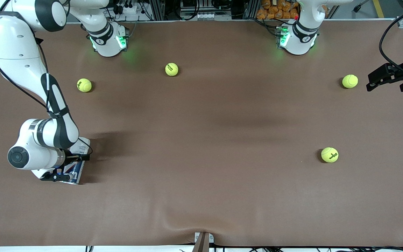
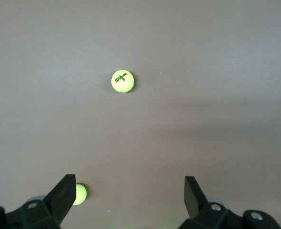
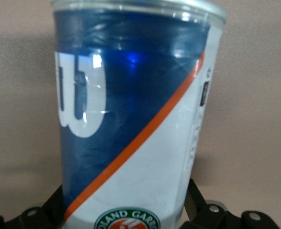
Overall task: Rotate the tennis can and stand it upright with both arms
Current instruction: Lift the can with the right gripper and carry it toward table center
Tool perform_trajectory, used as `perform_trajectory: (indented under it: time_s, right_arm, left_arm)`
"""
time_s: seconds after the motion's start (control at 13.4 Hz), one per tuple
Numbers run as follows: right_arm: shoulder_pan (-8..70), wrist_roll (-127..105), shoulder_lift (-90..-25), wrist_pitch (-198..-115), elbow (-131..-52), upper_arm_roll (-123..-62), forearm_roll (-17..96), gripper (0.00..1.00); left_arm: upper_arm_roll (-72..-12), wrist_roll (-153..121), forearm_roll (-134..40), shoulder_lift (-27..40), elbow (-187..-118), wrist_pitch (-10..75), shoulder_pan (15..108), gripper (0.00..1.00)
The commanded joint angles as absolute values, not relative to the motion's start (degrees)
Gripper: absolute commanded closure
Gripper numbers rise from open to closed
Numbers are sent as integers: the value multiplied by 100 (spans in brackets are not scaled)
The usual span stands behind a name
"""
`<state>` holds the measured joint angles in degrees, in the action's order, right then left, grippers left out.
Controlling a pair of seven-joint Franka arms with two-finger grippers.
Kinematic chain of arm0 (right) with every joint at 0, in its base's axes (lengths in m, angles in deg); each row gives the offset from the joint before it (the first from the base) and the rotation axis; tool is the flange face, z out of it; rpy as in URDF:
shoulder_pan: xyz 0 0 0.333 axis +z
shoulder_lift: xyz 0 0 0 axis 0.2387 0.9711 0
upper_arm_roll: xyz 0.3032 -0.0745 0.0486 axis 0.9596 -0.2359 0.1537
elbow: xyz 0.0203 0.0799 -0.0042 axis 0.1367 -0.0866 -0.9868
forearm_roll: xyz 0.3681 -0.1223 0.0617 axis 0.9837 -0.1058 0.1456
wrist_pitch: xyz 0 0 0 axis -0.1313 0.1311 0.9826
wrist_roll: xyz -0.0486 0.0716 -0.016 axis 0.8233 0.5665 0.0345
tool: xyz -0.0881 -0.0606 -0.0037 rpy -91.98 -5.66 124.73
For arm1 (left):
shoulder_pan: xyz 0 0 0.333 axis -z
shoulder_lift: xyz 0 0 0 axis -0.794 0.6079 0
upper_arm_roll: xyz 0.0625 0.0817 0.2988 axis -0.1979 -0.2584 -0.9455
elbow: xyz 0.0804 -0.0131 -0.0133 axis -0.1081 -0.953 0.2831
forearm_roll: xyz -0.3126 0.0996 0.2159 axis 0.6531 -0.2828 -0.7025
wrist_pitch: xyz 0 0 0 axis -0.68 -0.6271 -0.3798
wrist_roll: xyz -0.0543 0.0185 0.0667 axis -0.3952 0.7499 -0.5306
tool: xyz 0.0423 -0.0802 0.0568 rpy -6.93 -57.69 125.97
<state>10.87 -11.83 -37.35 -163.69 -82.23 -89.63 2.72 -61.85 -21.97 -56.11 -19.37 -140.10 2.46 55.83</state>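
Note:
The tennis can [image 1: 78,169] lies low on the brown table near the right arm's end, mostly hidden under the right wrist. Its silver rim points toward the front camera. In the right wrist view the can [image 3: 131,109] fills the picture: dark blue with a white logo, an orange stripe and a white lower part. My right gripper [image 1: 68,167] is open around the can, with a finger on each side [image 3: 126,202]. My left gripper [image 1: 385,78] waits open and empty above the left arm's end of the table [image 2: 131,193].
Several yellow-green tennis balls lie on the table: one [image 1: 84,85] near the right arm's base, one [image 1: 171,69] mid-table near the bases, one [image 1: 350,81] beside my left gripper and one [image 1: 329,154] nearer the front camera. Two balls [image 2: 122,80] [image 2: 78,194] show in the left wrist view.

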Motion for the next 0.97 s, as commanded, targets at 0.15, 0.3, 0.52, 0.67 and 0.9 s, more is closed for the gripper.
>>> perform_trajectory:
  time_s: [0.15, 0.3, 0.52, 0.67, 0.9]
  right_arm:
    - [1091, -1012, -3730, -16402, -8213, -8934, 311, 17]
    - [1100, -854, -3739, -16376, -8187, -8934, 311, 19]
    - [1213, -530, -3853, -16350, -8152, -8934, 311, 18]
    - [1424, -153, -3985, -16253, -8038, -8925, 311, 17]
    - [1592, 1233, -4029, -16182, -7827, -8750, 328, 17]
  left_arm:
    - [-6183, -2314, -5675, -1926, -13982, 225, 5564, 0]
    - [-6183, -2305, -5675, -1926, -13982, 234, 5564, 0]
    - [-6183, -2305, -5675, -1926, -13982, 234, 5555, 0]
    - [-6183, -2305, -5675, -1926, -13991, 234, 5564, 0]
    - [-6183, -2305, -5675, -1926, -13991, 234, 5572, 0]
